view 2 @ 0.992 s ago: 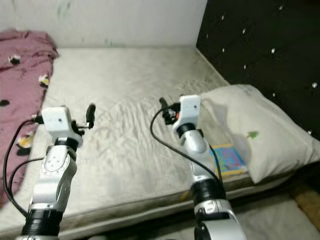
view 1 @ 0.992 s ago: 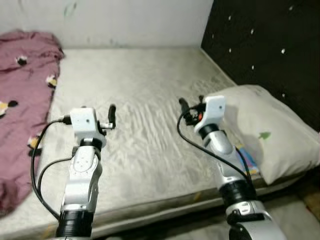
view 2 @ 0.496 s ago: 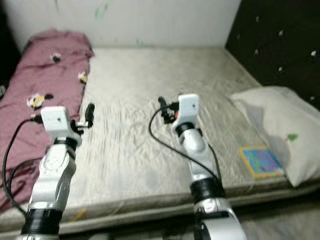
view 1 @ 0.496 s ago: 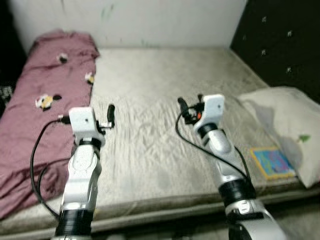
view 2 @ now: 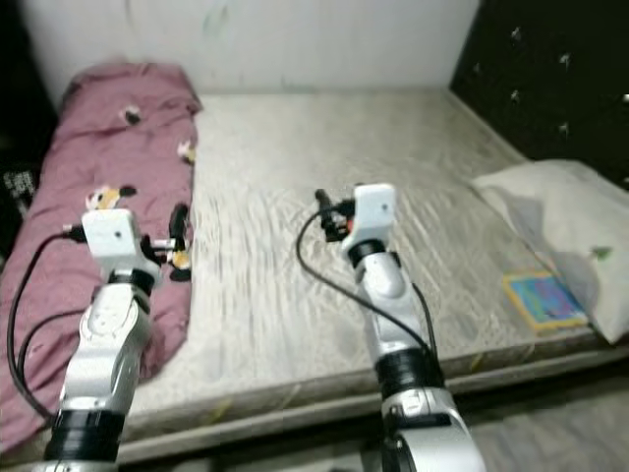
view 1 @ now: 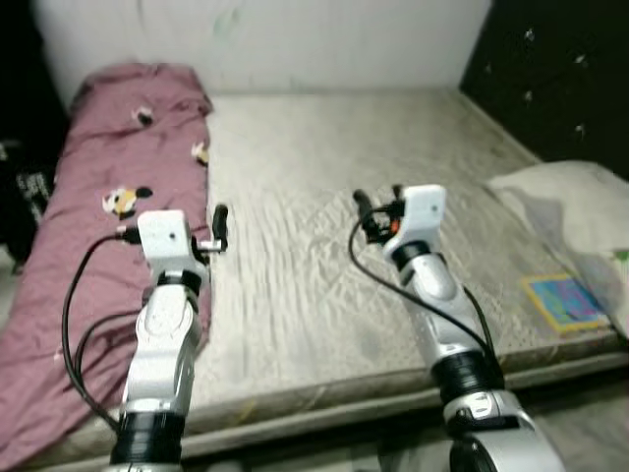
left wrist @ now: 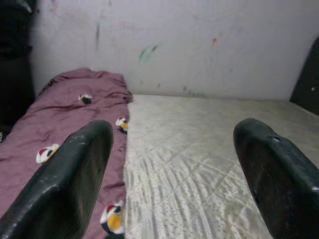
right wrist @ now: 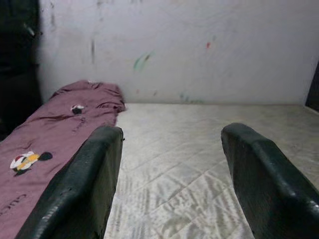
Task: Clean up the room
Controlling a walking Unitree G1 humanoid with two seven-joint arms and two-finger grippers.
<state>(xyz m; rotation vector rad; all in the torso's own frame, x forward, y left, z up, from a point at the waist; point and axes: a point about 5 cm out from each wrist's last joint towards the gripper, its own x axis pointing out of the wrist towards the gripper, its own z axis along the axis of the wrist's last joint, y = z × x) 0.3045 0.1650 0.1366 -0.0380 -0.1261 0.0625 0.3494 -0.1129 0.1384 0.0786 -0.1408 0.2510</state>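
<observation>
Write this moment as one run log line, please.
left gripper: open, raised over blanket edge | right gripper: open, above mattress | pillow, book: right side

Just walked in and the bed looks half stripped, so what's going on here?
The robot stands at the side of the bed, both arms raised over the mattress and holding nothing. The left gripper and right gripper are both open. A maroon blanket lies bunched along the robot's left side of the bed, a pillow sits at the right by the dark headboard, and a colourful book lies beside the pillow. Nothing is being handled yet.
</observation>
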